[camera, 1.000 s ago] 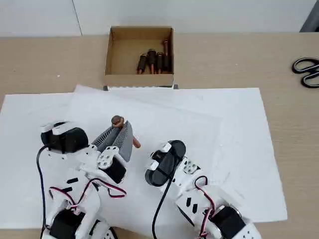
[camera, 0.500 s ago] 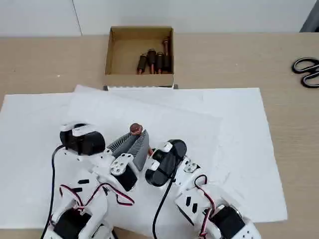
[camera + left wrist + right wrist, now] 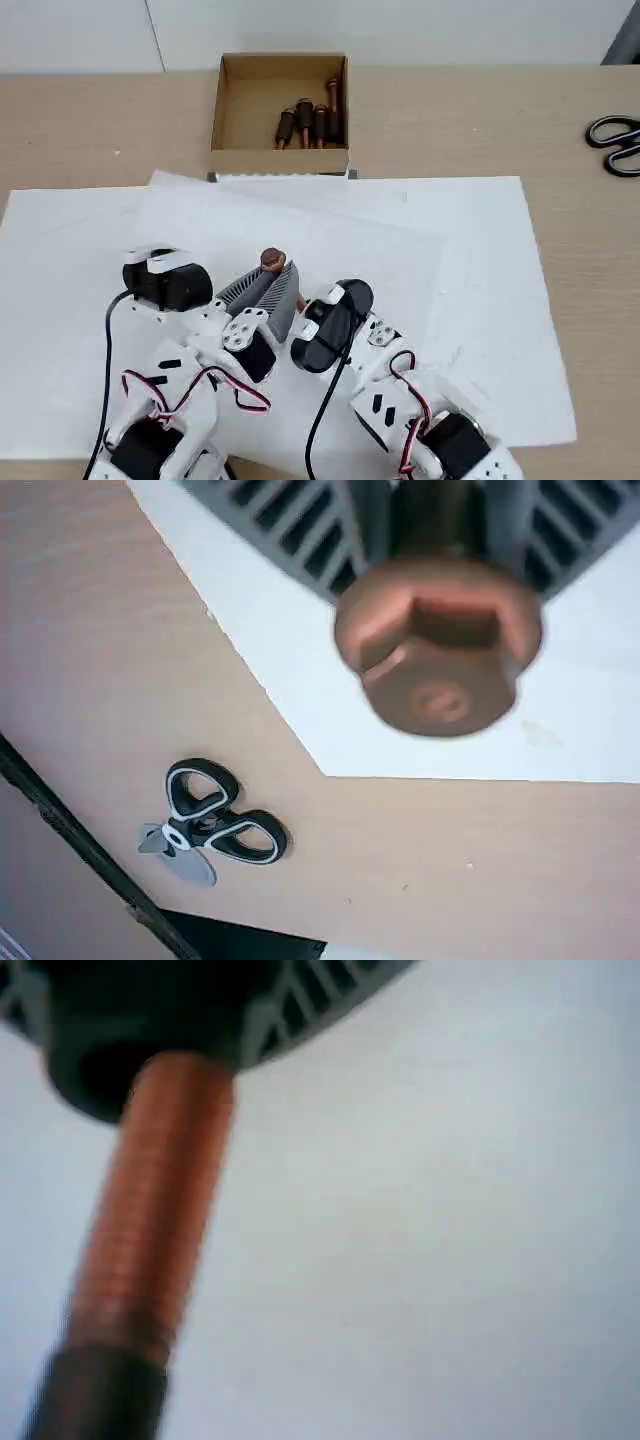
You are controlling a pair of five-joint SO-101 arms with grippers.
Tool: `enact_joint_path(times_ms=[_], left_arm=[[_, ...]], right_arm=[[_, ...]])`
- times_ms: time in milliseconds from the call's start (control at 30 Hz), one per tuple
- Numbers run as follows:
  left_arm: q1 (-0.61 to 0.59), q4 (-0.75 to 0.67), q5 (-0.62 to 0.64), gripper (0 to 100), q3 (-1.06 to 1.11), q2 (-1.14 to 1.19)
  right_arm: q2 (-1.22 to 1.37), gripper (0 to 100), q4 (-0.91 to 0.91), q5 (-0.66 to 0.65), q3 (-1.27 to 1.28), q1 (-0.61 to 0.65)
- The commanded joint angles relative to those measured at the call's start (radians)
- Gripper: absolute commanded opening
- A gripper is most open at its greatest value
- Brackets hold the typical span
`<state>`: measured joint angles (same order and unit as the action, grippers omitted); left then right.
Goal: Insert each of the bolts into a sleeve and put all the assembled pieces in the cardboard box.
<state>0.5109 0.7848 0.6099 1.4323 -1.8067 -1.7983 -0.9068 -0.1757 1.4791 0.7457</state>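
We're over the table [image 3: 100, 120] now, and the left tool [image 3: 274, 278] is clamped on a bolt [image 3: 271, 260], gripping the shaft just under the head, above the white paper [image 3: 450, 250] at the front middle. The bolt is copper-coloured, and its head pokes out past the fingertips, pointing toward the cardboard box [image 3: 280, 160]. From the left wrist we get that head [image 3: 440, 650] close up: a six-sided top on a round flange, with a small circular mark on its face and the ribbed grey fingers [image 3: 290, 530] pressed in on both sides of the shaft. The right arm [image 3: 332, 322] sits just beside the left tool, almost touching it. From the right wrist we see a finely threaded copper shaft [image 3: 160, 1210] running out of a dark blurred mass at the right tool [image 3: 150, 1030] and into a dark brown sleeve [image 3: 95, 1395] at the picture's edge. We cannot tell whether the right tool is apart or together. Back at the far side of the table, the box holds several assembled pieces [image 3: 308, 122] lying together in its right half, with dark sleeves and copper ends showing. A pair of black-handled scissors [image 3: 614, 143] lies on the bare table, well off to the right.
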Motion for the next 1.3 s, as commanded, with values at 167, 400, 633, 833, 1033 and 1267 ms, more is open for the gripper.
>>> enact_joint_path(times_ms=[167,400,633,833,1033,1267], left_arm=[[0.003,-0.074,0.005,0,0.007,-0.003],[0.003,-0.078,0.005,0,0.036,-0.006],[0.011,-0.002,0.003,0,0.044,-0.006],[0.037,0.146,-0.011,0,-0.036,-0.003],[0.097,0.224,-0.074,0,-0.036,-0.002],[0.109,0.244,-0.086,0,0.025,-0.002]], right_arm=[[-0.013,0.4,0.027,0.005,-0.031,0.013],[-0.013,0.4,0.027,0.005,-0.029,0.013],[-0.013,0.4,0.031,0.005,-0.034,0.012],[-0.013,0.4,0.031,0.005,-0.034,0.008],[-0.013,0.4,0.033,0.005,-0.057,0.008],[-0.013,0.4,0.027,0.003,-0.087,0.008]])
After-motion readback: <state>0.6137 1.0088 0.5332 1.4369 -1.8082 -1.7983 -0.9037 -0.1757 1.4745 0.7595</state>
